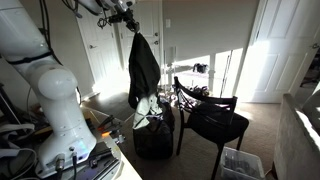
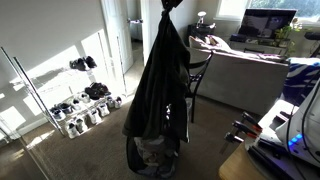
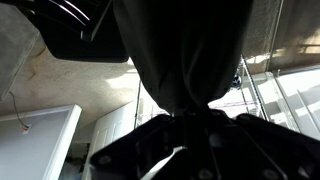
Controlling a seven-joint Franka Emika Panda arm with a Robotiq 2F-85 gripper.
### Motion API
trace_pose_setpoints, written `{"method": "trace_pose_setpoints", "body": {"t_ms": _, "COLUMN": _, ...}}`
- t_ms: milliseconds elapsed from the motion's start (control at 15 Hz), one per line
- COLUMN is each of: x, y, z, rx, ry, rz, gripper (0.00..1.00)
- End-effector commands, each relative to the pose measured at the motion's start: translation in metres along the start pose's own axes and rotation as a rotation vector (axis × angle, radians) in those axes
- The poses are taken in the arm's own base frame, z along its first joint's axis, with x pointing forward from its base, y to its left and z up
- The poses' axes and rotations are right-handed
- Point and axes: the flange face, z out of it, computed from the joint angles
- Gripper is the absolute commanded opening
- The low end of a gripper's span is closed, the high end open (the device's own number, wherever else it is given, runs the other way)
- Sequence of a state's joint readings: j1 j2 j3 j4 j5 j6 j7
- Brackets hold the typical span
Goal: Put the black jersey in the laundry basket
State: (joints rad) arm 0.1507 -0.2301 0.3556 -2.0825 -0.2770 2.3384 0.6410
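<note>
The black jersey (image 1: 143,68) hangs limp from my gripper (image 1: 129,22), which is shut on its top and held high in the room. It also shows in an exterior view (image 2: 160,90), hanging from the gripper (image 2: 168,6) at the frame's top. The laundry basket (image 1: 152,135) stands on the carpet right below it, dark and round, with pale items inside; it also shows in an exterior view (image 2: 152,160), where the jersey's lower edge reaches its rim. In the wrist view the jersey (image 3: 180,50) bunches between the jaws (image 3: 190,120) and fills the middle.
A black wooden chair (image 1: 212,118) stands right beside the basket. A small clear plastic bin (image 1: 240,163) sits on the floor in front of the chair. A shoe rack (image 2: 80,95) stands by the wall, and a sofa (image 2: 245,75) behind the chair. The robot base (image 1: 60,110) is near.
</note>
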Motion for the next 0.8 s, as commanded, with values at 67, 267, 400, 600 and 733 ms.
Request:
{"method": "trace_pose_setpoints", "body": {"t_ms": 67, "x": 0.001, "y": 0.0, "z": -0.1, "rx": -0.095, "ry": 0.099, "rz": -0.052, "gripper": 0.04}}
{"method": "trace_pose_setpoints", "body": {"t_ms": 267, "x": -0.004, "y": 0.012, "z": -0.162, "rx": -0.188, "ry": 0.173, "rz": -0.022, "gripper": 0.04}}
{"method": "trace_pose_setpoints", "body": {"t_ms": 400, "x": -0.005, "y": 0.023, "z": -0.195, "rx": -0.236, "ry": 0.198, "rz": -0.008, "gripper": 0.04}}
{"method": "trace_pose_setpoints", "body": {"t_ms": 600, "x": 0.002, "y": 0.043, "z": -0.223, "rx": -0.234, "ry": 0.197, "rz": 0.001, "gripper": 0.04}}
{"method": "trace_pose_setpoints", "body": {"t_ms": 733, "x": 0.014, "y": 0.052, "z": -0.226, "rx": -0.212, "ry": 0.183, "rz": -0.014, "gripper": 0.04}}
